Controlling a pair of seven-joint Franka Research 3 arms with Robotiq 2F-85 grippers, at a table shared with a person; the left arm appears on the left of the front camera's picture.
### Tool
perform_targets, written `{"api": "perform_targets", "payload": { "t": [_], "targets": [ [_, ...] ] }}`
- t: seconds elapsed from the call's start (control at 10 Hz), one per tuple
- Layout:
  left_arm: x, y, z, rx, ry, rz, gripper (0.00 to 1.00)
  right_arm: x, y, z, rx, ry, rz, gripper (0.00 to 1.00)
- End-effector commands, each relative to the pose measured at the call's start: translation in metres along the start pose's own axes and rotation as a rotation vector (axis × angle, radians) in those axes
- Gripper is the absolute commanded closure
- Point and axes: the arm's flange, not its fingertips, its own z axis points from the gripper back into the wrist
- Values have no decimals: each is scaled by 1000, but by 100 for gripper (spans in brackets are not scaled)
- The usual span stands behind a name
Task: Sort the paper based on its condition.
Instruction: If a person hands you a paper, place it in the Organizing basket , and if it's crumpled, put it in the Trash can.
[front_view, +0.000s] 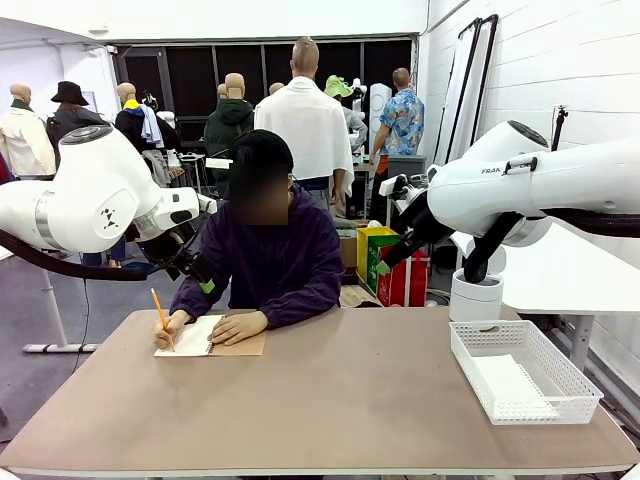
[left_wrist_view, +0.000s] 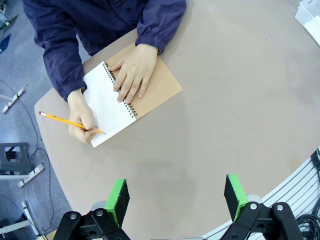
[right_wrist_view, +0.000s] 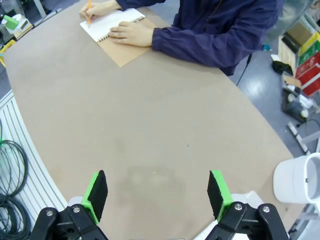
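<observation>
A flat white sheet of paper (front_view: 505, 380) seems to lie in the white basket (front_view: 583, 392) at the table's right. At the far left of the table a person writes with an orange pencil (left_wrist_view: 70, 121) on the open page of a spiral notebook (left_wrist_view: 155, 87) with a brown cover, the other hand (left_wrist_view: 132, 72) pressing it flat. My left gripper (left_wrist_view: 175, 182) hangs open high above the bare table, nearer me than the notebook. My right gripper (right_wrist_view: 157, 175) is open too, above the table's middle, with nothing between its fingers.
A white cylindrical bin (front_view: 476, 297) stands on the table at its far right edge. The brown tabletop (front_view: 340, 400) between notebook and basket is bare. Both arms (front_view: 95, 195) are raised at the sides, well above the surface.
</observation>
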Motion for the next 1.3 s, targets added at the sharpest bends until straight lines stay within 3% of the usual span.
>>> {"api": "perform_targets", "payload": {
  "t": [0.0, 1.2],
  "targets": [
    [0, 1, 1, -10, -5, 4, 0, 0, 0, 0, -5, 2, 0, 0],
    [0, 1, 1, -10, -5, 4, 0, 0, 0, 0, -5, 2, 0, 0]
  ]
}}
